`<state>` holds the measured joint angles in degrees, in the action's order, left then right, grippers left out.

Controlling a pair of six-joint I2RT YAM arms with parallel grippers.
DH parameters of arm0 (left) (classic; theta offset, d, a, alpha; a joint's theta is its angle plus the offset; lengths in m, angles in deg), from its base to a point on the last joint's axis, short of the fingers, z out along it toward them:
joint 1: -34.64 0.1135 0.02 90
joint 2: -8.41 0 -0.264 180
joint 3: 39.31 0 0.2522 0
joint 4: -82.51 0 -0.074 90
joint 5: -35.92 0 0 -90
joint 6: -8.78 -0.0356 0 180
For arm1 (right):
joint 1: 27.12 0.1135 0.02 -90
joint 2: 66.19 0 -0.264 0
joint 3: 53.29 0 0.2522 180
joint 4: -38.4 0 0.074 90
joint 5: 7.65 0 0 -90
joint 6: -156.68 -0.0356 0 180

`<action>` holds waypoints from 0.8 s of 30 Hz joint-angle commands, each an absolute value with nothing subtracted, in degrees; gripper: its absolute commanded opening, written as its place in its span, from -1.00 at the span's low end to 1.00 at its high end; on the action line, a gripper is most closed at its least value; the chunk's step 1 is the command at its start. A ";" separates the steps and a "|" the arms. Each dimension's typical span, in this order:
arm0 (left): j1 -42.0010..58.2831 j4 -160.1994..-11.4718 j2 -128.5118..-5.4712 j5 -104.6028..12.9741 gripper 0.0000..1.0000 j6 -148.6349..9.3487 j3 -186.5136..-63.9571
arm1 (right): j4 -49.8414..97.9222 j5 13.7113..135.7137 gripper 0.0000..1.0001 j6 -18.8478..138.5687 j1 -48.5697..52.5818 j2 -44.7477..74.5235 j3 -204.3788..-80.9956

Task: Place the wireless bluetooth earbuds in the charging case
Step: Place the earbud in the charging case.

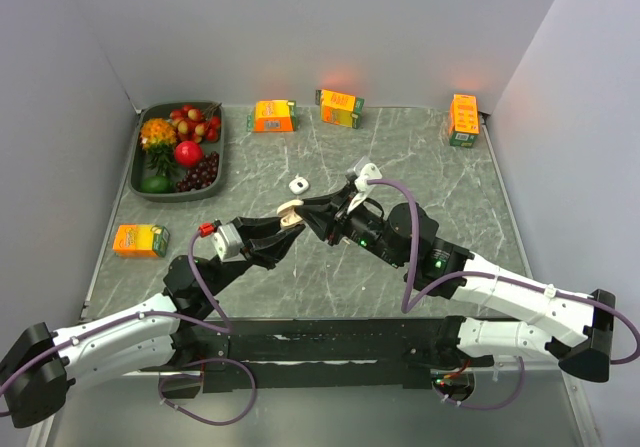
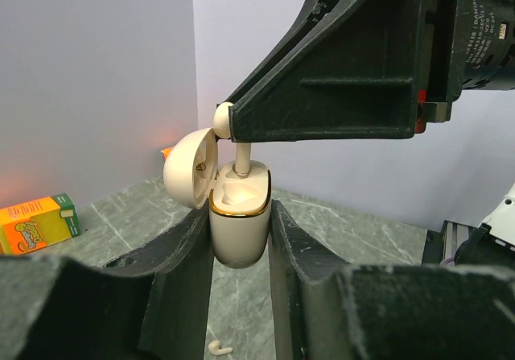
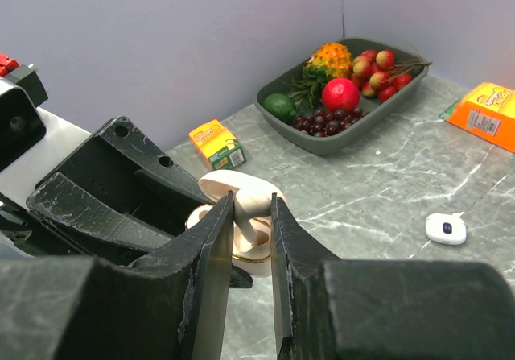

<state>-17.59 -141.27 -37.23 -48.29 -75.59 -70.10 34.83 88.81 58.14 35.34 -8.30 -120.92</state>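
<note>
Starting at the far left, finding a grey tray (image 1: pixel 141 182) of fruit in the back corner and, nearer, a left carton (image 1: pixel 140 239) lying alone by the edge of the table (image 1: pixel 430 177). Passing next two back cartons (image 1: pixel 272 116) (image 1: pixel 340 107) near the rear wall, side by side but apart. Spotting a small white piece (image 1: pixel 298 183) flat on the stone, just behind the two grippers. Pinching the case (image 2: pixel 238 243) in the left gripper (image 2: pixel 239 215), fingers (image 2: pixel 189 255) pressed against its two sides, body upright and clear above the table, lid (image 2: pixel 189 169) swung open to the left in the left wrist view. Noting a second earbud (image 2: pixel 219 348) lying on the table below the case, apart from both grippers. Clamping the earbud (image 2: pixel 223 119) in the right gripper (image 3: pixel 251 207), pincer closed on it from above, stem down with its lower end inside the open mouth of the case, head above the rim. Cannot tell whether the stem touches the socket. Ending at the far right with a last carton (image 1: pixel 463 119) by the back corner, well apart from both arms.
</note>
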 commanded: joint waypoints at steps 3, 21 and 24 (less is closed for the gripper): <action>-17.92 -143.15 -36.59 -47.48 -0.98 -74.72 -71.35 | 36.94 90.26 -1.00 57.62 35.02 -9.59 -120.23; -17.92 -143.58 -36.32 -47.75 -0.98 -74.28 -71.17 | 37.29 91.14 -1.00 57.45 35.02 -10.91 -118.56; -17.92 -143.59 -36.32 -47.83 -0.98 -74.28 -71.17 | 37.29 90.70 -1.00 57.27 35.10 -10.73 -118.47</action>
<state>-17.70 -140.44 -37.17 -48.23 -75.38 -70.10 35.58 90.52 57.55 35.34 -9.51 -119.00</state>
